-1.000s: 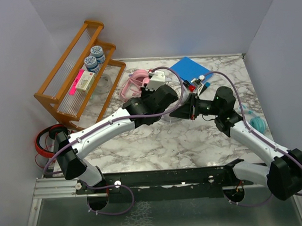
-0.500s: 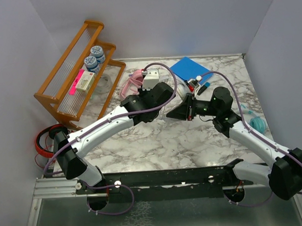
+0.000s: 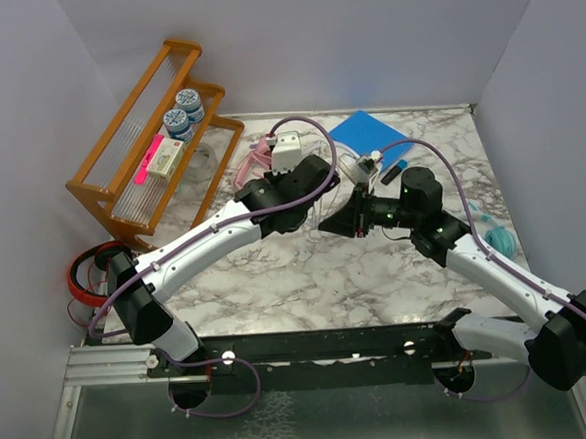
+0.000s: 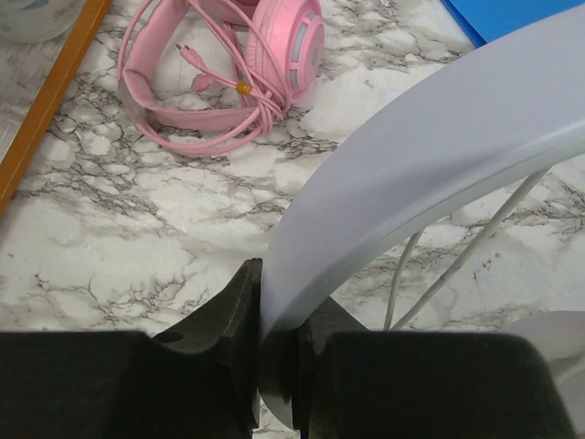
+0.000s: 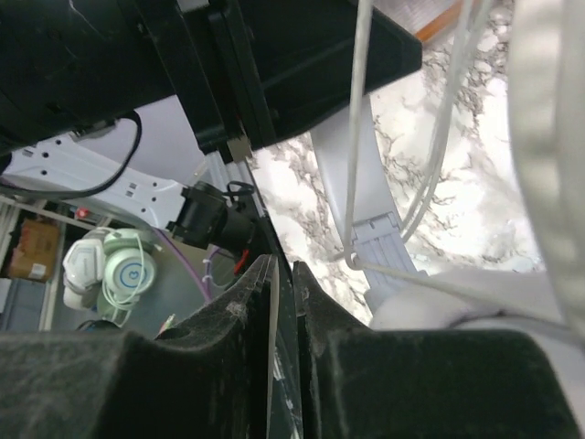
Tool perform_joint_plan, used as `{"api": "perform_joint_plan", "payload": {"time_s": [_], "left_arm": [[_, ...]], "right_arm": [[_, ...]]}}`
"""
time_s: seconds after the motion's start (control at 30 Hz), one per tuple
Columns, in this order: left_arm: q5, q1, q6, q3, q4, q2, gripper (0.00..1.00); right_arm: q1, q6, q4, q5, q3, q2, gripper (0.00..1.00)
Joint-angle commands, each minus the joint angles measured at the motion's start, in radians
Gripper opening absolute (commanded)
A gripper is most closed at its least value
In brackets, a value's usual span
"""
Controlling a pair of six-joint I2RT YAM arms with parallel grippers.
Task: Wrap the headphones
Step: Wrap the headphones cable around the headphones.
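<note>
While the left gripper (image 4: 274,366) clamps the white headphones (image 4: 420,155) to steady them for wrapping, the right gripper (image 5: 279,302), jaws narrow, sits beside their cord (image 5: 358,119), grip unclear.

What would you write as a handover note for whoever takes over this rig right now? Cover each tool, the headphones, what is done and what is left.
Left tool: shut on the white headphones at the band, held up.
Right tool: jaws nearly together near the white cable; grip unclear.
Pink headphones: lying flat, cable bunched, apparently done.
Teal headphones: at the right edge.
Left: white cable hangs loose; teal pair's state unclear.
</note>
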Motion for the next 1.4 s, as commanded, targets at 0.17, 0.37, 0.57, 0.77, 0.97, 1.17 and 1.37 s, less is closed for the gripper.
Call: {"api": "perform_joint_plan", "payload": {"time_s": [0.17,0.37,0.57,0.77,0.97,1.17,1.37], "left_arm": [[0.000,0.045,-0.071,0.052,0.016,-0.024,0.00],[-0.003,0.071,-0.053,0.051,0.011,-0.037,0.00],[0.017,0.097,-0.052,0.059,0.008,-0.057,0.00],[0.032,0.102,-0.057,0.087,-0.007,-0.071,0.00],[0.047,0.108,-0.049,0.100,-0.013,-0.094,0.00],[0.051,0.116,-0.054,0.078,-0.014,-0.120,0.00],[0.072,0.122,-0.074,0.050,-0.012,-0.128,0.00]], "right_arm": [[0.018,-0.089,-0.121,0.096,-0.004,-0.069,0.32],[0.018,-0.117,-0.139,0.122,-0.051,-0.147,0.34],[0.021,-0.131,-0.014,0.093,-0.167,-0.222,0.52],[0.028,-0.106,0.418,0.160,-0.502,-0.328,0.51],[0.040,0.069,0.622,0.169,-0.558,-0.150,0.56],[0.040,0.391,0.658,0.254,-0.535,0.010,0.65],[0.040,0.802,0.543,0.425,-0.529,0.037,0.90]]}}
